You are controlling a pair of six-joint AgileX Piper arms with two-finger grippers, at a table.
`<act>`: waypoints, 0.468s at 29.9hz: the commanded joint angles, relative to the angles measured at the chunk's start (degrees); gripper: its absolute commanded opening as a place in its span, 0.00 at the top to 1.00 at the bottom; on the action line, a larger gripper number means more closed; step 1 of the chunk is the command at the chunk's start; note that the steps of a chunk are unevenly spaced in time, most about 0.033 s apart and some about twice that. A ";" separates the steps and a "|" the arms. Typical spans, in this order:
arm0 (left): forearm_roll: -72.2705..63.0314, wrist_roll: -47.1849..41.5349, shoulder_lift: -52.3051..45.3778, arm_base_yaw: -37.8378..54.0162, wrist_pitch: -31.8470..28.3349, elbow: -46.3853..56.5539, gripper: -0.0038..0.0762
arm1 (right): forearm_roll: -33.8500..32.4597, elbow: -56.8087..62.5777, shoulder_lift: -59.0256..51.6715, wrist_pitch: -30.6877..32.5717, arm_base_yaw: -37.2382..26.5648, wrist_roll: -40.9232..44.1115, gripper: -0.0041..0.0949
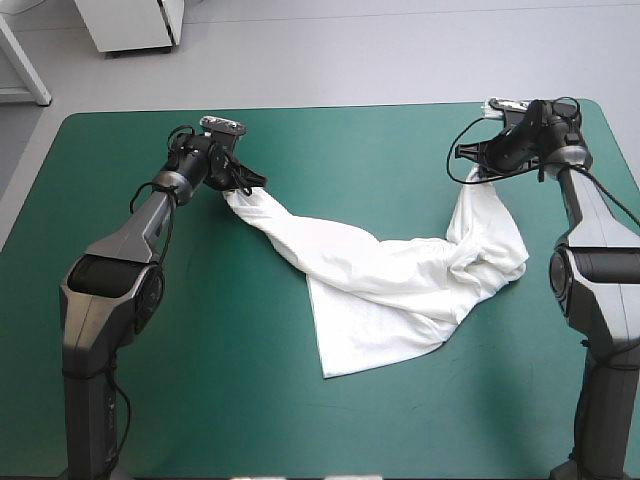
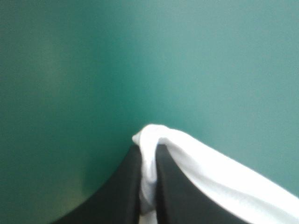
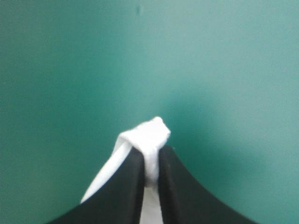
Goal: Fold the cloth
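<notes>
A smooth, matte teal-green table [image 1: 330,150] with rounded corners fills the scene. One T-shirt [image 1: 390,290] lies across its middle: white, soft knit cloth, strung out in a sagging band between two raised ends. The widest part lies flat near the centre and runs to a pointed corner toward the near edge. Right of centre it bunches into rumpled folds, and the left stretch twists into a narrow rope.

There are two grippers, one at each end of the cloth and well apart. The left gripper [image 1: 252,182], over the far left of the table, is clamped on the T-shirt's left end. Its wrist view shows its two black fingers [image 2: 122,193] all but together, with a rounded roll of white fabric squeezed between them and trailing off to one side. The right gripper [image 1: 468,158], over the far right, is likewise pinched on the right end — a small knuckle of cloth pokes out past its fingertips [image 3: 133,179], and the fabric hangs from it down to the table.
</notes>
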 commanded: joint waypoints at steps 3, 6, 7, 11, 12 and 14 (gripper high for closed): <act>-4.41 0.71 -5.99 0.02 4.11 -5.78 0.54 | -1.49 -7.76 -4.12 6.65 -0.14 -0.61 0.48; -5.31 2.43 -7.12 0.02 7.09 -9.24 0.41 | -3.13 -10.98 -4.12 9.71 -0.14 2.15 0.41; -5.31 3.04 -7.29 0.02 8.12 -10.20 0.41 | -3.65 -11.94 -4.12 10.84 -0.14 2.15 0.42; -4.23 4.03 -7.52 0.02 16.36 -13.39 0.42 | -3.56 -13.21 -5.07 12.45 -0.14 2.49 0.46; -4.42 4.03 -7.52 0.02 18.14 -13.82 0.42 | -3.56 -13.21 -5.45 12.45 -0.14 2.15 0.46; -5.03 4.03 -7.52 0.02 21.12 -14.19 0.42 | -3.56 -13.21 -6.18 12.45 -0.04 2.49 0.46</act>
